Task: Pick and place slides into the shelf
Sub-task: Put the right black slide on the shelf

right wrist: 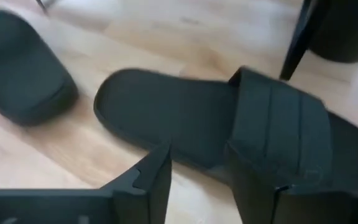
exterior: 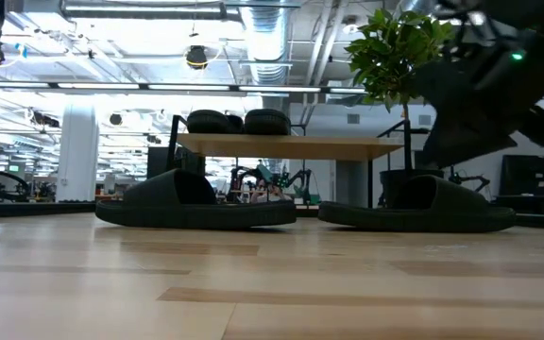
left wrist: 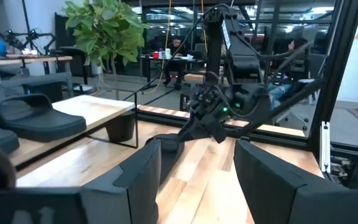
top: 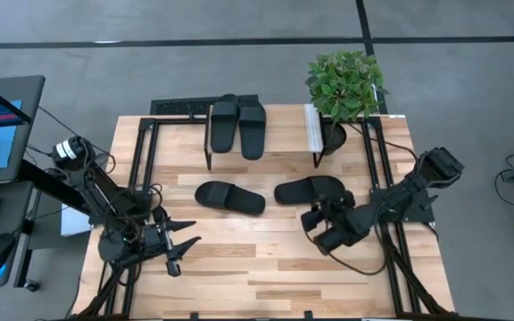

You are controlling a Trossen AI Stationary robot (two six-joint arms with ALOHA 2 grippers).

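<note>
We see four matte black slide sandals. Two (top: 237,126) stand side by side on the low light-wood shelf (top: 284,134), their long axes running across its width. Two others lie on the plank table (top: 266,267): one (top: 229,197) left, one (top: 310,189) right, both lengthwise along the table. The right tool (right wrist: 197,180) hovers just over the right sandal, fingers apart, gripping nothing. The left tool (top: 178,250) waits open near the table's front left.

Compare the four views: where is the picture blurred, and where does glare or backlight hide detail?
Right wrist view: the matte black slide sandal is softly blurred. Low view: bright ceiling lights backlight the light-wood shelf, silhouetting the slides. High view: even, sharp.
</note>
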